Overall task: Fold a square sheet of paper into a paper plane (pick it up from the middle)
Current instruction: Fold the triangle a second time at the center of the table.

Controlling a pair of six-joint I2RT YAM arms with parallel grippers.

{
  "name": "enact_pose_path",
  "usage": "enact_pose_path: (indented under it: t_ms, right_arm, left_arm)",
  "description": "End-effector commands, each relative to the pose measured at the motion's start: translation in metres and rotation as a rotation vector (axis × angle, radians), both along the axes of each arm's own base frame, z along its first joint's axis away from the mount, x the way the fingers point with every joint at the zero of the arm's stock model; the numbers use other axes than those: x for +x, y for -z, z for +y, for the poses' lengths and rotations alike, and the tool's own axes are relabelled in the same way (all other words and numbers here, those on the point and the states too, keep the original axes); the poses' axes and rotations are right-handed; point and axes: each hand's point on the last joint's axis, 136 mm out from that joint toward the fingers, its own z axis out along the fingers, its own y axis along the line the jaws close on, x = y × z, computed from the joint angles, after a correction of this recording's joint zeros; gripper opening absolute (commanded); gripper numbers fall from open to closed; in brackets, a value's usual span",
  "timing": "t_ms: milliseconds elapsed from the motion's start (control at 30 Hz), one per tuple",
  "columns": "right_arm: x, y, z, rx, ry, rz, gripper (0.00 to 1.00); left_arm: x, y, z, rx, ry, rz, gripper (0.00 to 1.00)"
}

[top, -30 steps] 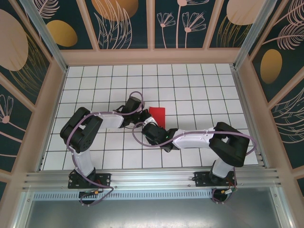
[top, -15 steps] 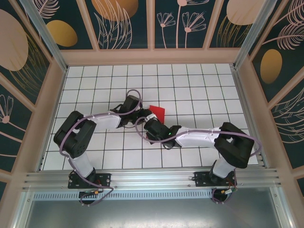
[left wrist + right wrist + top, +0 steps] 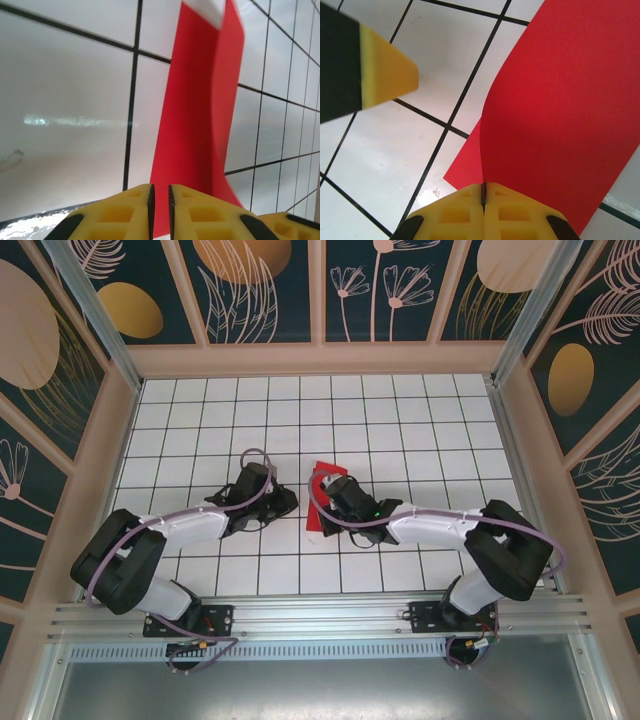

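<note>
Now, right gripper (image 3: pixel 483 194): we see its yellow fingers pressed tight together, with one edge of the square sheet of paper (image 3: pixel 555 100) running into the seam between them.
Sheet at the right fingers: it rises from the tips and bows away to their right, while a lower layer lies flat just left of the seam.
Left gripper (image 3: pixel 160 197): we find its fingers almost together, with red showing through the thin slit between them; we cannot make out anything held there.
Sheet at the left fingers: it stretches straight ahead of the tips and slightly to their right, standing partly on edge.
Left fingertip (image 3: pixel 387 75): from the right wrist we see it up and to the left of the right fingers, apart from the paper's edge.
Overhead: we see the two sets of fingertips pointing toward each other above the tiled table (image 3: pixel 400 420), with the red sheet between them.
</note>
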Motion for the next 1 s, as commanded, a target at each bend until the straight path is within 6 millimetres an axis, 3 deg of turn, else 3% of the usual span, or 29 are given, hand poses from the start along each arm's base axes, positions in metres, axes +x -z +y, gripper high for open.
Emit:
enact_pose_path:
  t_ms: [0,400,967]
  right_arm:
    - [-0.003,-0.010,0.002,0.106,-0.005,0.037,0.00]
    - [-0.001,-0.006,-0.004,0.191,0.020,0.077,0.00]
    - [-0.003,-0.009,-0.005,0.216,0.029,0.086,0.00]
  left_arm:
    - [-0.001,-0.010,-0.016,-0.075,0.056,-0.021,0.12]
    - [-0.008,0.003,-0.041,-0.075,0.110,0.027,0.00]
    - [-0.010,0.012,-0.036,-0.058,0.082,0.046,0.00]
